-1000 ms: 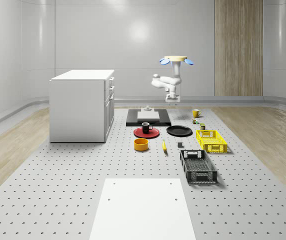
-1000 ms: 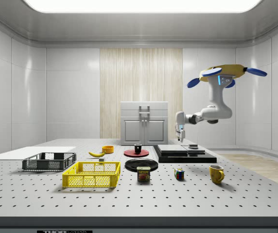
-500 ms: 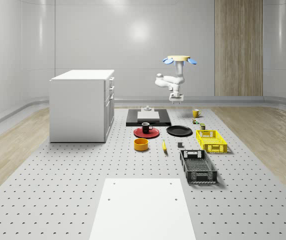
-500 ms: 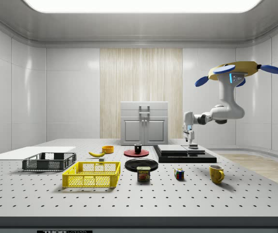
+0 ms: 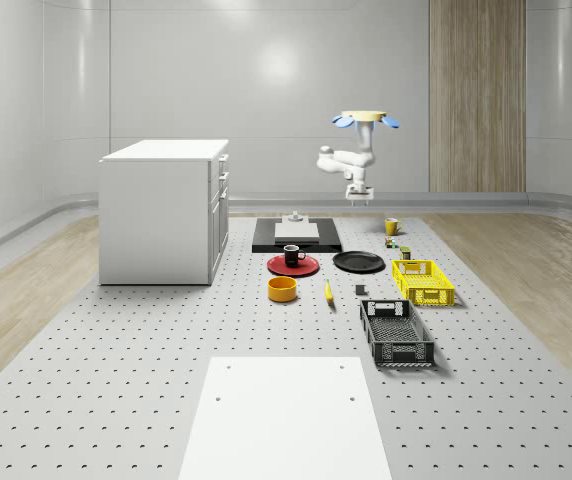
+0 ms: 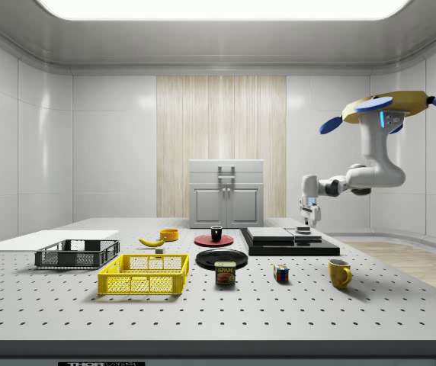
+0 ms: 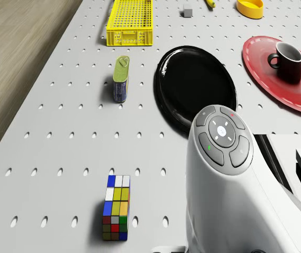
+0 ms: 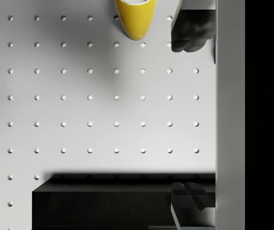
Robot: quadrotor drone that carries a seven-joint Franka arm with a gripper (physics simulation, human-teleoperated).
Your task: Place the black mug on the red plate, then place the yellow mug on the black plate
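The black mug (image 5: 292,255), glossy with a white interior, stands upright on the red plate (image 5: 293,266). The yellow mug (image 6: 339,273) sits on the perforated table (image 5: 146,350), well apart from the black plate (image 7: 195,84). The drone (image 6: 393,107) hovers near the black slab (image 6: 288,242); its gripper (image 6: 307,222) hangs empty, fingers parted. A Rubik's cube (image 7: 116,207) lies between mug and plate.

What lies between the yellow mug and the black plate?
In the side view, the Rubik's cube lies between the yellow mug and the black plate.
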